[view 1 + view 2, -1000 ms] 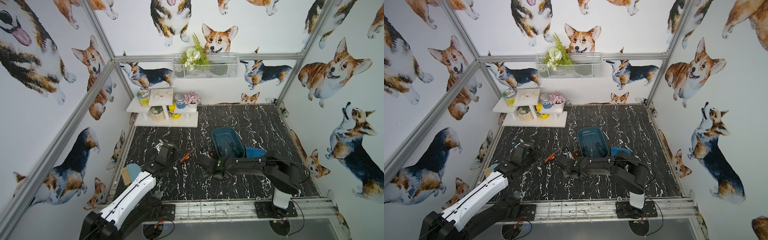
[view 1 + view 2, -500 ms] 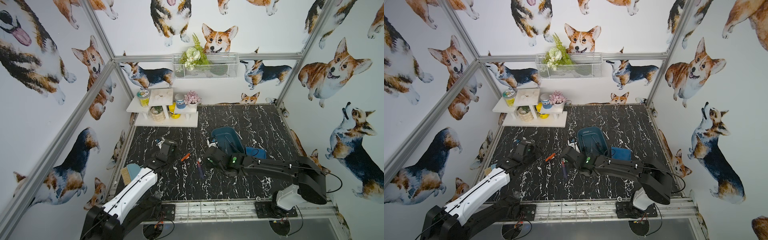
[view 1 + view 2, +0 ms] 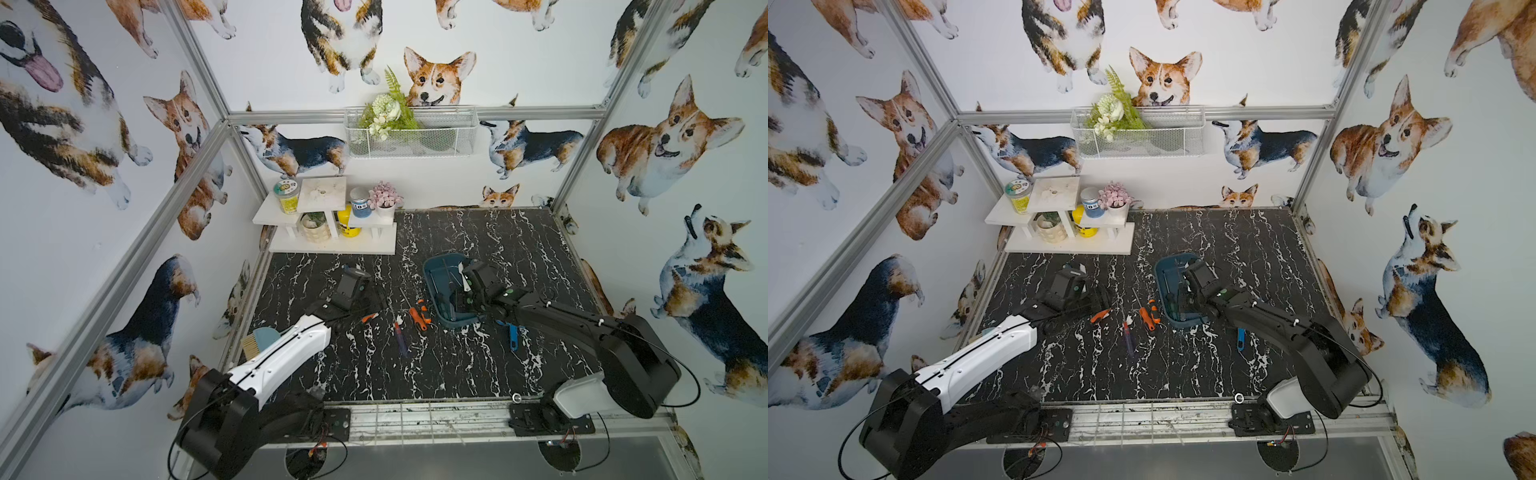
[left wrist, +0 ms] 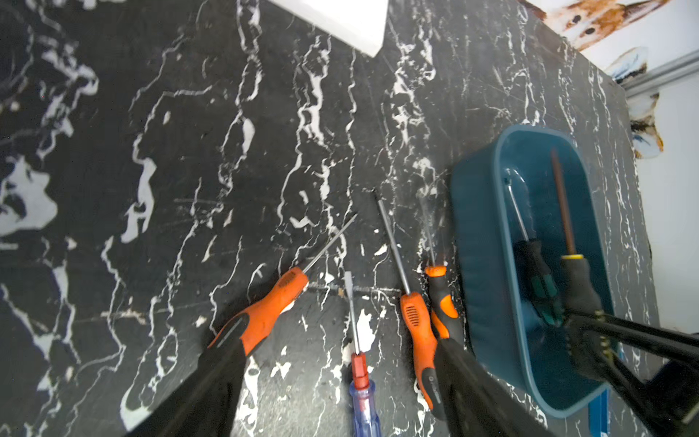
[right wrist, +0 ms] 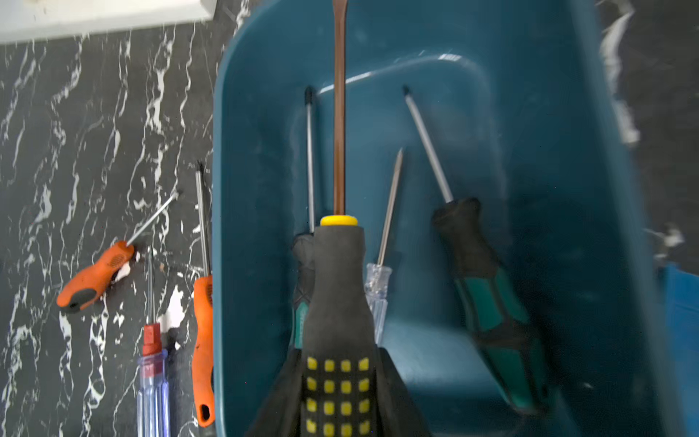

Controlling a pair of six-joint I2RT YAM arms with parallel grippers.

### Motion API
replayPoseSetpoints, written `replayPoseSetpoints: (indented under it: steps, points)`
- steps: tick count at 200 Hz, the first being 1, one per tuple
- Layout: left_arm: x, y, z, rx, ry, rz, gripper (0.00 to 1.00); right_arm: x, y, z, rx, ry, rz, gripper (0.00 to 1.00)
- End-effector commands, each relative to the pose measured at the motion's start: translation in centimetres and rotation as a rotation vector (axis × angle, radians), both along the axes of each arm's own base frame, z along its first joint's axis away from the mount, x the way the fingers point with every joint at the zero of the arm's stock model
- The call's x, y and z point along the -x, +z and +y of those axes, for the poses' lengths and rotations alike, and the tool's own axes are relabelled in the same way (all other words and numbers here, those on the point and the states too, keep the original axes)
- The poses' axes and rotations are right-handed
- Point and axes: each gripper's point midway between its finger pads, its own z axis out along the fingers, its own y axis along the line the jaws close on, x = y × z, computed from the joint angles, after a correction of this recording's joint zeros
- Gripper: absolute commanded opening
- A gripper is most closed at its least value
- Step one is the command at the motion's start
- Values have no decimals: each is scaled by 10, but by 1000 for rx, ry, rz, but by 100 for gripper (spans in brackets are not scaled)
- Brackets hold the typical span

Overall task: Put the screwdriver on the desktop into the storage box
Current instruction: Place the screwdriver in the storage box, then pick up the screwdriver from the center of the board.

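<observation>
Right wrist: R jaws clamped on black-yellow screwdriver (image 5: 336,283) over storage box (image 5: 567,189), prob. drop step, next just open; L jaws apart over orange screwdriver (image 4: 264,314) on bench (image 4: 151,151).

The desktop (image 4: 189,151) looks like black stone with white veins, its low sheen marked by fine scratches. The box (image 5: 567,189) is smooth teal plastic with a soft gloss. The black screwdriver (image 5: 338,302) has a matt rubbery grip and a coppery metal shaft. The orange screwdrivers (image 4: 264,314) have matt grips and bright steel shafts. The blue screwdriver (image 4: 365,401) has a clear glossy plastic handle. The basket (image 3: 411,137) is white wire mesh.
</observation>
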Motion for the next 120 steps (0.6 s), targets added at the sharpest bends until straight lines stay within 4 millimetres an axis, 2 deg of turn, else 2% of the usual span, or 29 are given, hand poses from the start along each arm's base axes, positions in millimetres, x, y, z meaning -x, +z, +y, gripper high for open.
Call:
replayPoseSetpoints:
  steps: [1,8,31,39,57,73,90,120]
  points:
    - [-5,-2,0,-119,-116,3,86,-1,-11,7,-11,43,13,14]
    - [-7,-6,0,-141,-137,18,87,-1,-16,9,-12,46,27,18]
    - [-12,-23,2,-195,-179,76,88,-1,-23,9,-9,42,45,40]
    - [-13,-29,4,-204,-188,98,89,-1,-20,10,-16,43,38,45]
    - [-15,-42,5,-228,-203,140,92,-5,2,10,-50,31,-28,54]
    - [-16,-51,5,-248,-214,162,92,-9,37,9,-122,8,-138,58]
    - [-17,-59,7,-273,-223,192,92,-6,64,4,-204,-23,-239,59]
    - [-12,-73,9,-297,-238,238,89,0,77,-13,-225,-100,-300,56]
